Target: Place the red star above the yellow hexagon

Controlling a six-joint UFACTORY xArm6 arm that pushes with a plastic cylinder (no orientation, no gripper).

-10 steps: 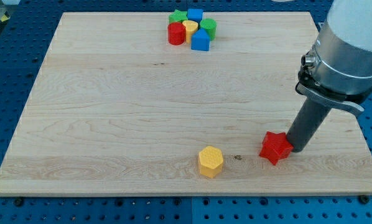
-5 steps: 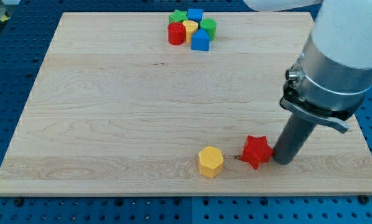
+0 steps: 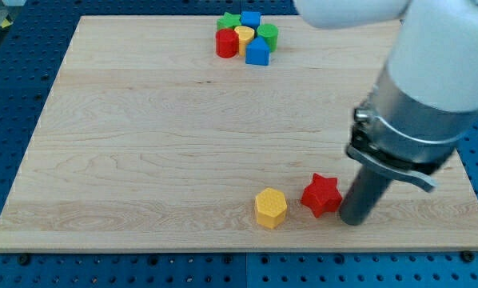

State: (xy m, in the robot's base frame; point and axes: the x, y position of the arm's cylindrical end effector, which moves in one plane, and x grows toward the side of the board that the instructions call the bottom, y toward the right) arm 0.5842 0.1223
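Red star [image 3: 321, 195] beside yellow hexagon [image 3: 271, 208] on its right, not above; task incomplete. Tip [image 3: 354, 219] touching star's right side. No jaws fitted; nothing gripped.

Cluster of red, green, yellow, blue blocks [image 3: 246, 37] at board's [image 3: 143, 144] top.

My tip [image 3: 354, 219] rests on the board just right of the red star [image 3: 320, 195], the rod rising tilted toward the view's upper right.
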